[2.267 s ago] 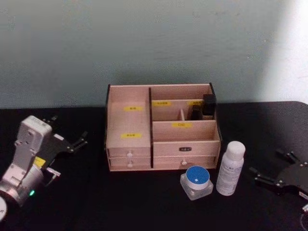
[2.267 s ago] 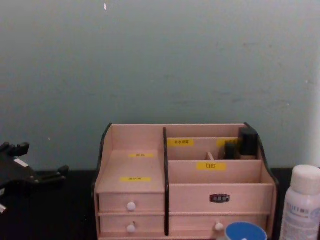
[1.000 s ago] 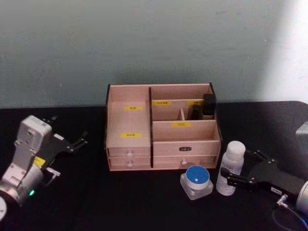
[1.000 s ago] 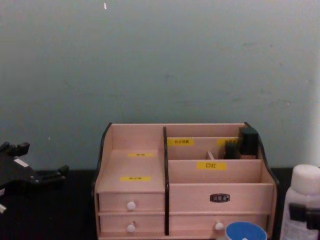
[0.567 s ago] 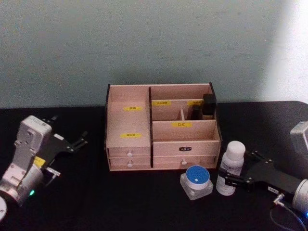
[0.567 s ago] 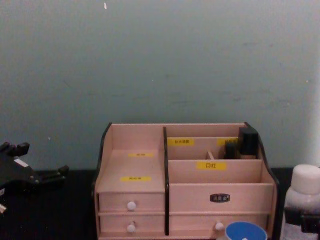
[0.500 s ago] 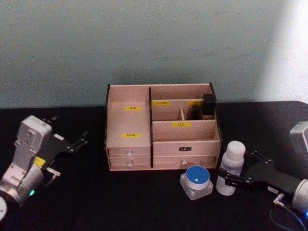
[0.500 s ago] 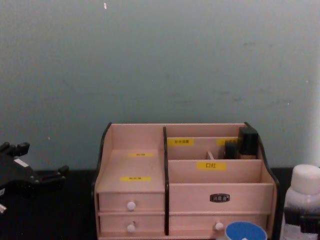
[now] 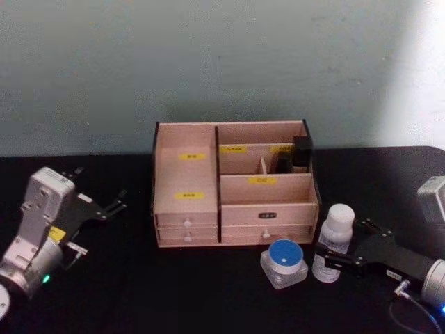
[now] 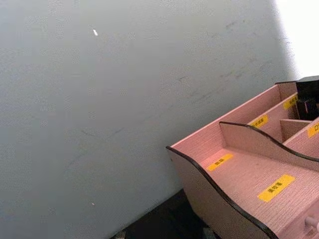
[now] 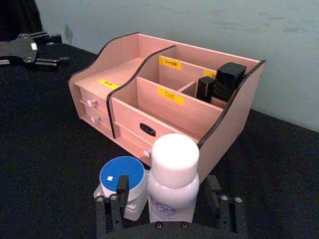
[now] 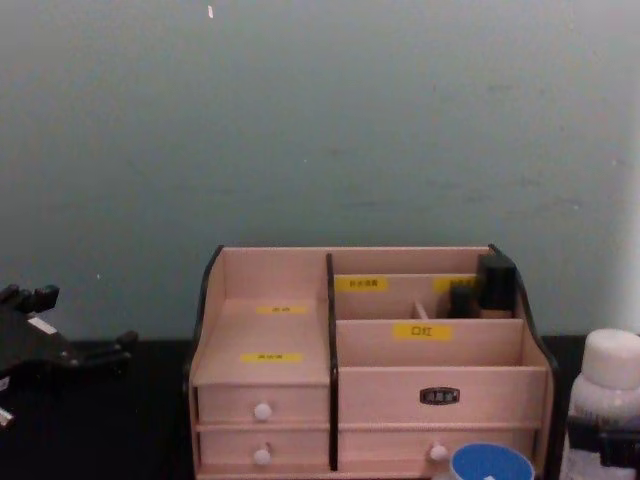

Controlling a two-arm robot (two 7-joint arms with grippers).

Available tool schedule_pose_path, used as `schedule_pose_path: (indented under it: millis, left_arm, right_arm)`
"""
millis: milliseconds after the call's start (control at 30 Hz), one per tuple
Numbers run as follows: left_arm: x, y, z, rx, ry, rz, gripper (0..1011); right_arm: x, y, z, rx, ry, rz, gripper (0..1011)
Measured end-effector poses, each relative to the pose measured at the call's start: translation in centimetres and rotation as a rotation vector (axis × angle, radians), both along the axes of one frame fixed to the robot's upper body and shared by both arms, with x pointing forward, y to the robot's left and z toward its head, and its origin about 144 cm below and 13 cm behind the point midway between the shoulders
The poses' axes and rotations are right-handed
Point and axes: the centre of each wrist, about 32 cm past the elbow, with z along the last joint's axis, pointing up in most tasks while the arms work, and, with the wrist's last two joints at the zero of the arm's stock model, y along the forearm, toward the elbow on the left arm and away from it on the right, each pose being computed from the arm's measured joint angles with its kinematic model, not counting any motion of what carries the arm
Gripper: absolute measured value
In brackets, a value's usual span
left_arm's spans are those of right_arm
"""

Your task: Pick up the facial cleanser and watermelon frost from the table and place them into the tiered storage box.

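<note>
Plainly, right wrist view: right tool spread, straddling white bottle without gripping; left tool parked, spread.

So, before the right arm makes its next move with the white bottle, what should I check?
1. Stance of white bottle, upright: ok.
2. Bottle inside right gripper: ok.
3. Gripper shut on it: not ok, gaps both sides.
4. Finger clear of blue-lidded jar: cannot tell.
5. Front right compartment of tiered storage box free: ok.
6. Parked left gripper away from box: ok.
</note>
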Motion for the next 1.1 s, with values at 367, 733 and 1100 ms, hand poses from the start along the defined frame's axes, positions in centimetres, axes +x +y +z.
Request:
schedule_pose_path:
  millis: [367,733,1100]
  left_arm:
    - [0.0,0.0,0.0,0.0,0.0,0.0,1001]
    - [0.0,0.0,0.0,0.0,0.0,0.0,1001]
    - [0.0,0.0,0.0,0.0,0.0,0.0,1001]
  right_arm:
    - [-0.02,-0.04,0.03,0.0,-0.001,-0.001,734]
    - [-0.02,-0.04,0.04,0.0,-0.001,-0.001,596]
    - [-0.6,-0.44,0.82,0.025,-0.02,0.009,596]
